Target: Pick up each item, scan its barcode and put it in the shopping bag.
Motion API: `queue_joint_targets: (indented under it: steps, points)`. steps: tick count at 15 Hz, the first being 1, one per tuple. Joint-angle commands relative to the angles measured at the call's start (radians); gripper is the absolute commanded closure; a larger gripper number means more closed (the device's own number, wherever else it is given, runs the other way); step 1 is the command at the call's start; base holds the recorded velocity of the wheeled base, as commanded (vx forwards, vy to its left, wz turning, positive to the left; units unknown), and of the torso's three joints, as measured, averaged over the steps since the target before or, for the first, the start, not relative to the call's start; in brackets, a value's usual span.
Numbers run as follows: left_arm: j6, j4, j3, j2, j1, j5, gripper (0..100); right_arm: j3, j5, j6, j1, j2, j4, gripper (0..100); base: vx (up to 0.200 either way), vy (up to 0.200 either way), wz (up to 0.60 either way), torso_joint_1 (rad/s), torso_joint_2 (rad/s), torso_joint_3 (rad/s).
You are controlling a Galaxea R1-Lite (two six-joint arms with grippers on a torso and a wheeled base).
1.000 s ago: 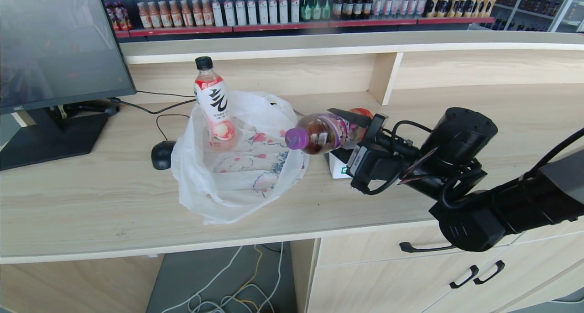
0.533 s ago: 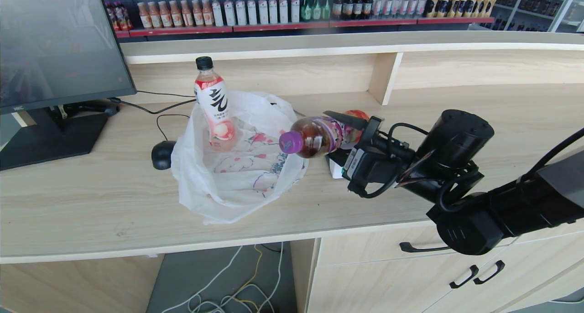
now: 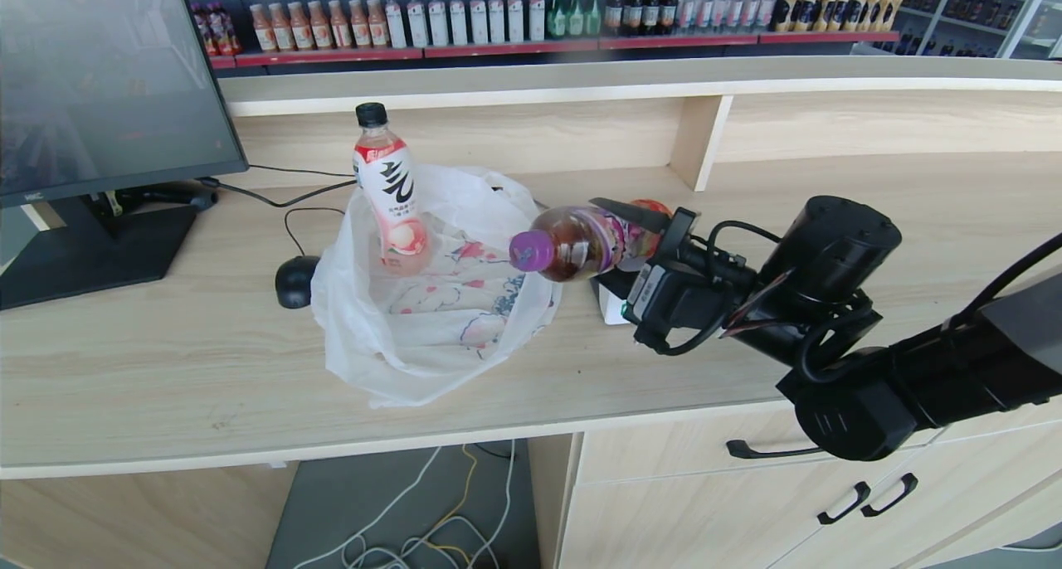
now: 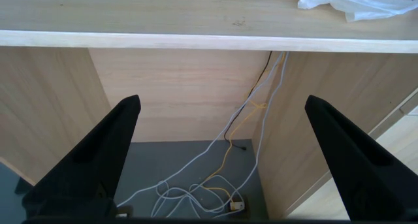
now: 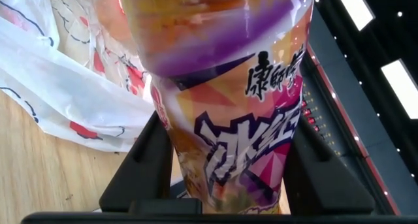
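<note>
A: Right gripper (image 3: 632,242)?

B: Clamped on the tea bottle (image 3: 572,244), fingers either side of the labelled body. The bottle lies near level in the air, purple cap toward the shopping bag (image 3: 431,320) and just over its near rim.

A: Why sideways?

B: My guess is that the label faces the small white box (image 3: 612,310) below the wrist, probably the scanner. The same pose lets it go in cap first.

A: The bag?

B: Slumped open on the counter (image 3: 166,370), mouth up. A peach drink bottle (image 3: 390,196) stands upright at its far side, apparently inside, which helps hold the plastic apart.

A: Left gripper (image 4: 222,103)?

B: Fingers spread wide and empty, parked low before the counter's front edge, out of the way.

A: Stage?

B: Scan likely still under way, with the drop into the bag next. Watch for the rim folding under the cap.
</note>
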Motion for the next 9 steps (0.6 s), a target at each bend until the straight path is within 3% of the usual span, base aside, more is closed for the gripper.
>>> queue_joint_targets:
  steps: [1, 9]
  points:
    - [-0.001, 0.000, 0.000, 0.000, 0.000, 0.000, 0, -0.003, -0.004, 0.001, 0.001, -0.006, -0.002, 100, 0.000, 0.000, 0.00, 0.000, 0.00, 0.000]
    - [-0.001, 0.000, 0.000, 0.001, 0.000, 0.000, 0, -0.031, -0.062, 0.100, 0.004, -0.023, -0.025, 100, 0.000, 0.000, 0.00, 0.000, 0.00, 0.000]
